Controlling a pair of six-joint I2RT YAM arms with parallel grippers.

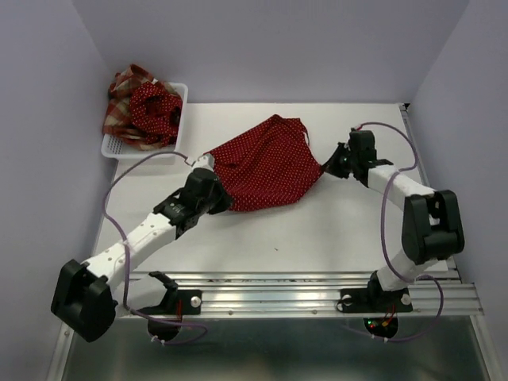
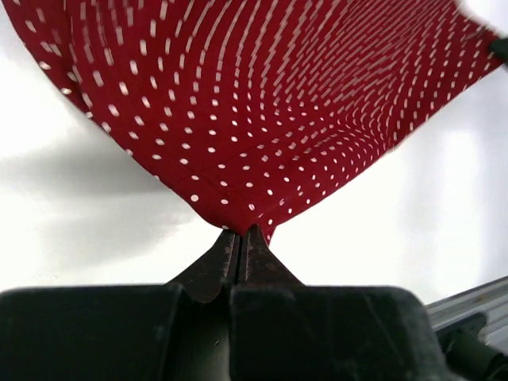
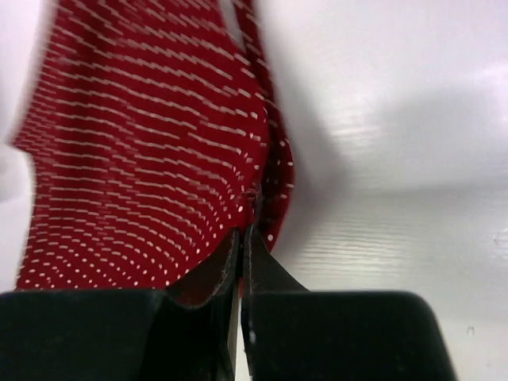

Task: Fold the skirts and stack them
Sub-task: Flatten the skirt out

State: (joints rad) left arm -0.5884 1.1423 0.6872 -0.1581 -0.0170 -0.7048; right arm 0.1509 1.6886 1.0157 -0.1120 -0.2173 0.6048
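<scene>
desk: white desk [image 1: 317, 230] boxed in by pale lilac walls [image 1: 48, 79], with an aluminium rail [image 1: 302, 284] along the near edge.
skirt in hand: one dark red polka-dot skirt [image 1: 266, 167], spread at mid-desk between my two grips.
left jaws: together, clamped on the skirt's near-left corner, with the hem pinched right at the tips.
right jaws: together, clamped on the skirt's right-side edge, with a fold of cloth caught between the tips.
why held so: i read the two-point hold as drawing the cloth taut and flat for a clean fold line; a slack skirt would bunch.
waiting skirts: a plaid skirt [image 1: 119, 103] and a second polka-dot skirt [image 1: 155, 111] lie heaped in the white mesh basket [image 1: 115, 148] at the far-left corner, so i judge the task barely started.
overhead only: the basket, most of each arm [image 1: 143, 230] and the skirt's whole outline.
wrist views only: the actual pinches, and a shadow [image 2: 71, 171] on the desk under the cloth, which tells me the gripped corners hang lifted. i cannot tell whether the far edge is lifted too.
</scene>
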